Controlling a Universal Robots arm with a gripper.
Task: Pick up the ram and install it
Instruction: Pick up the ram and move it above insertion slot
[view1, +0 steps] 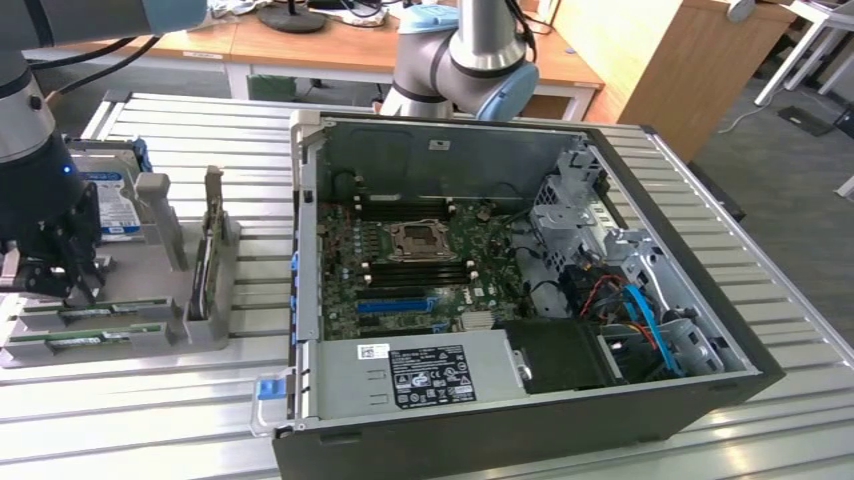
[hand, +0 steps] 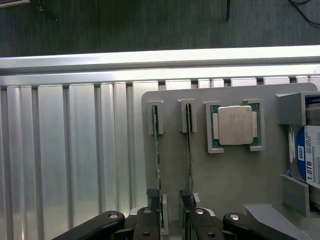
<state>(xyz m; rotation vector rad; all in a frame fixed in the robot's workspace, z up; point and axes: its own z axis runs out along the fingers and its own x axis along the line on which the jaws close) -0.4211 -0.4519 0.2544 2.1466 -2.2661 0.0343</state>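
Note:
Two ram sticks, thin green boards standing on edge, sit in slots of a grey holder (hand: 230, 175): one ram stick (hand: 157, 150) and a second ram stick (hand: 189, 150) beside it. My gripper (hand: 170, 202) hangs just above their near ends, open, with one dark fingertip (hand: 153, 197) over the first stick and the other over the second. Nothing is held. In the exterior view the gripper (view1: 51, 272) stands over the holder (view1: 200, 335) at the exterior view's left, by the ram sticks (view1: 100, 316). The open computer case (view1: 534, 420) shows its motherboard (view1: 414, 270) with dark memory slots.
A square silver CPU chip (hand: 235, 125) and a blue-labelled hard drive (hand: 306, 155) rest in the same holder. A thin plate (view1: 208, 250) stands upright on the holder. The ribbed metal table (view1: 134, 420) carries everything. A second arm's base (view1: 461, 60) rises behind the case.

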